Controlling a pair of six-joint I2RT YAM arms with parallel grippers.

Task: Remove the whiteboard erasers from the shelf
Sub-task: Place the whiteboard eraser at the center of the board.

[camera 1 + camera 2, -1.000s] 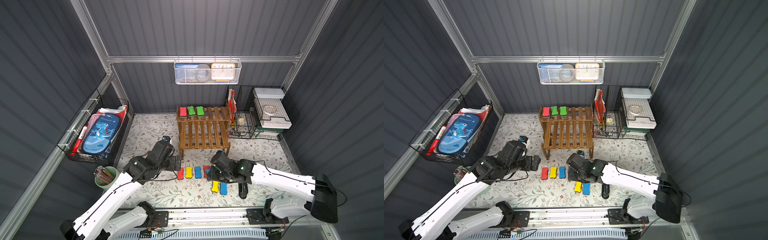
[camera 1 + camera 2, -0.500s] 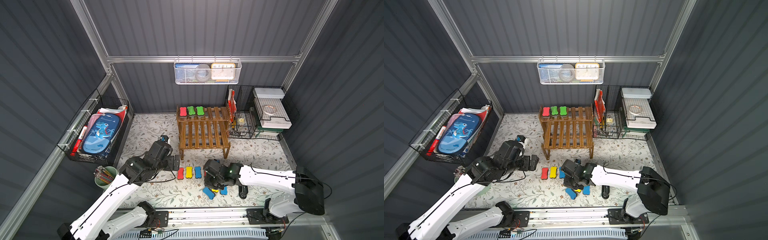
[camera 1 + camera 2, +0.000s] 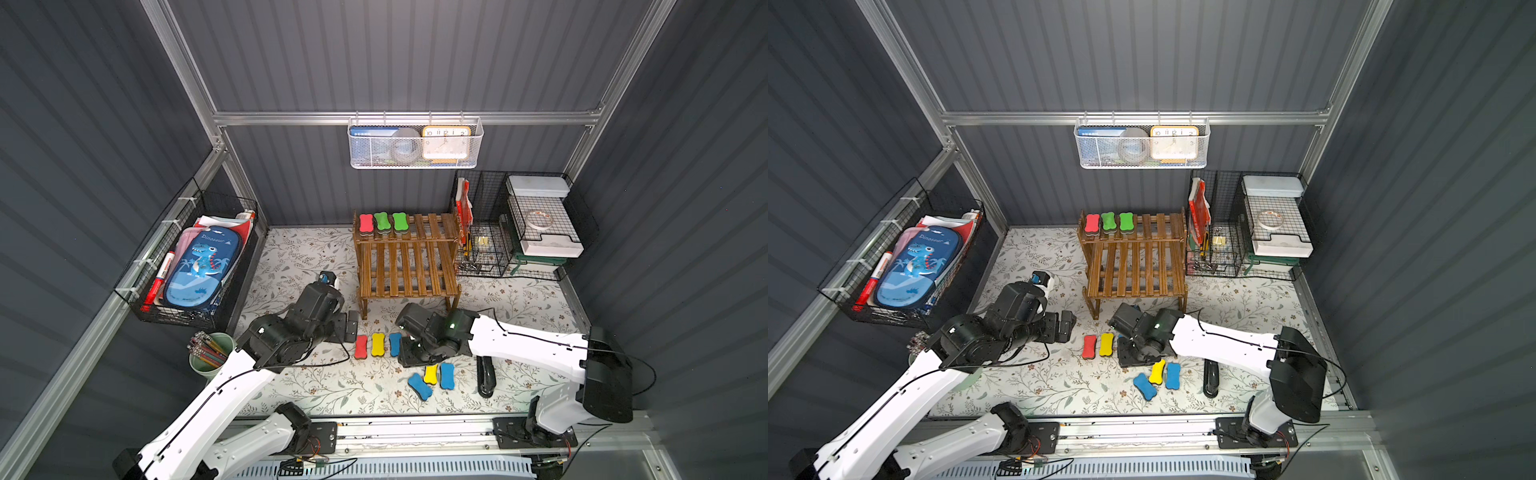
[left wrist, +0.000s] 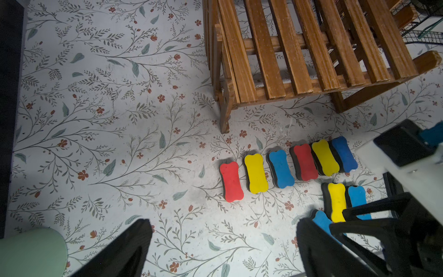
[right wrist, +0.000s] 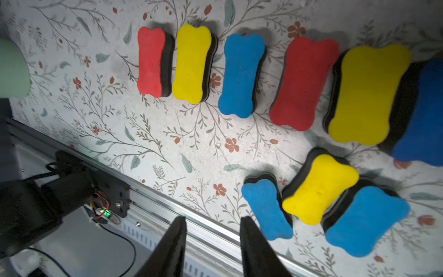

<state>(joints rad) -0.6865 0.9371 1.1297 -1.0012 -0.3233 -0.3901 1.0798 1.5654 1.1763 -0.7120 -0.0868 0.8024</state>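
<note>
Step in hand, as I judge it, is a set-down just finishing. My right gripper [image 5: 212, 247] hangs over the blue, yellow and blue bone-shaped foam whiteboard erasers [image 5: 318, 189] lying farthest out in front of the small two-tier shelf [image 3: 409, 266] of brown wooden slats, its jaws partly apart with nothing between them. Six more lie in a row [image 5: 239, 74] nearer the shelf's front legs.

My left gripper [image 4: 223, 220], beside the shelf's front leg, is spread wide and empty. One red eraser [image 3: 365, 223] and two green ones [image 3: 381, 221] sit on the shelf's upper tier. Next I'd lower my right arm to the front three erasers and close across a pad's narrow waist.

Under the shelf is a pale floral mat [image 3: 299, 257]. Dark grey ribbed walls [image 3: 291, 62] enclose it, with a white mesh basket [image 3: 415, 162] above the shelf.
</note>
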